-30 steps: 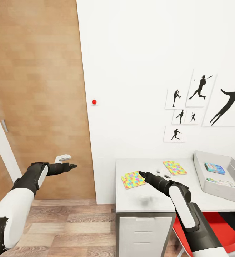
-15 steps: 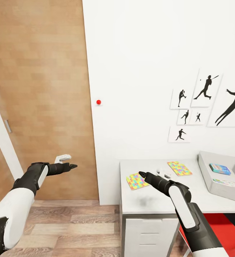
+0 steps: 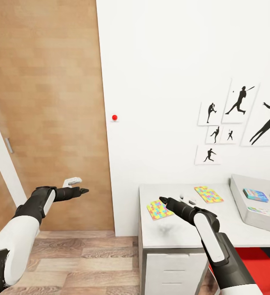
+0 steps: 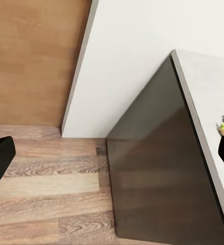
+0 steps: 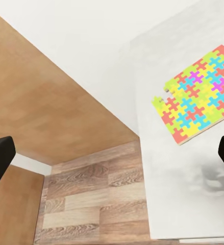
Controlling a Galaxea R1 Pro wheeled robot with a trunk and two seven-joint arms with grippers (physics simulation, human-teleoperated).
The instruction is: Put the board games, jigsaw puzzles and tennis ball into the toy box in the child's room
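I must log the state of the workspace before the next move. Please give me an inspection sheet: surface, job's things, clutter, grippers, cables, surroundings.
Surface: white table, a faint dark smudge near its front edge.
Job's things: near puzzle and far puzzle lie flat on the table, apart; the toy box at the right holds a blue game and a white-green game. Ball: cannot tell.
Clutter: nothing seen.
Grippers: left gripper open, empty, over the floor left of the table; right gripper open, empty, at the table's left edge by the near puzzle.
Cables: nothing seen.
Surroundings: wooden door, white wall with silhouette prints, red dot, wood floor.
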